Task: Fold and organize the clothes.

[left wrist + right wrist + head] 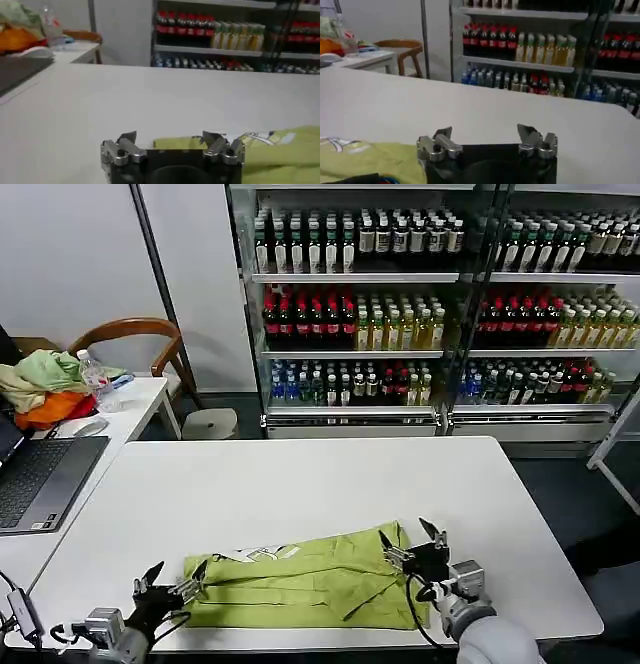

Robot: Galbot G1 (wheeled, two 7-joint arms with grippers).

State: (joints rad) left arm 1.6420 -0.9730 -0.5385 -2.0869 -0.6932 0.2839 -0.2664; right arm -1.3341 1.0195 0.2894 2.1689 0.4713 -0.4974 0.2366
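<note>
T-shirt [300, 579] lies half-folded by tabletop [300, 484] near edge; L gripper [172, 581] and R gripper [413, 544] released, at its ends.

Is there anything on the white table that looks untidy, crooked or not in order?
Only slightly. The lime T-shirt lies folded near the table's front edge, but its edges are wrinkled and uneven, not square. The left gripper and right gripper are open at its two ends. Nothing appears spilled or damaged.
</note>
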